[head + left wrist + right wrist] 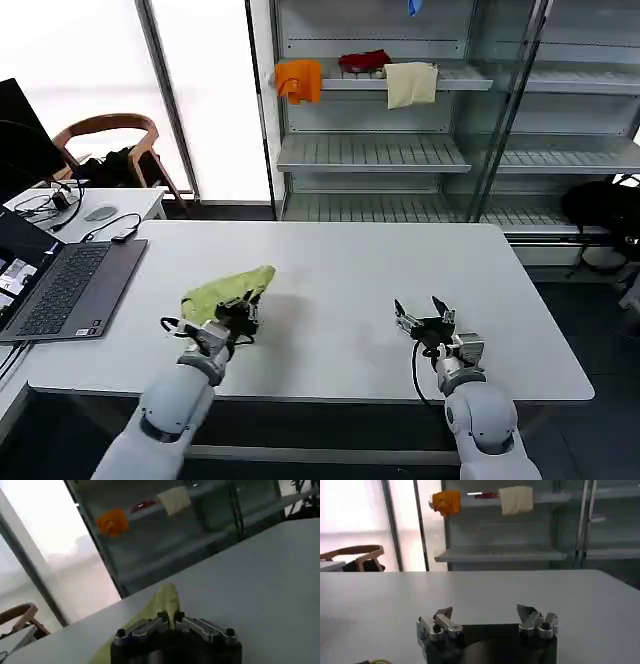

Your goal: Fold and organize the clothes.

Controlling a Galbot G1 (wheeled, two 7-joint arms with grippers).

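Note:
The clothes, a lime yellow-green T-shirt (228, 289), hang bunched from my left gripper over the white table (340, 260), left of the middle. My left gripper (240, 312) is shut on a fold of the shirt. In the left wrist view the shirt (162, 600) rises between the fingertips of the left gripper (171, 617). My right gripper (425, 308) stands open low over the table's right front, with nothing between its fingers; the right wrist view shows that gripper (485, 613) wide apart above bare table.
A grey laptop (65, 285) sits at the table's left edge, with cables and a side table behind it. Metal shelves (370, 150) behind the table hold an orange cloth (299, 79), a red cloth (364, 61) and a cream cloth (411, 83). A wooden chair (110, 135) stands far left.

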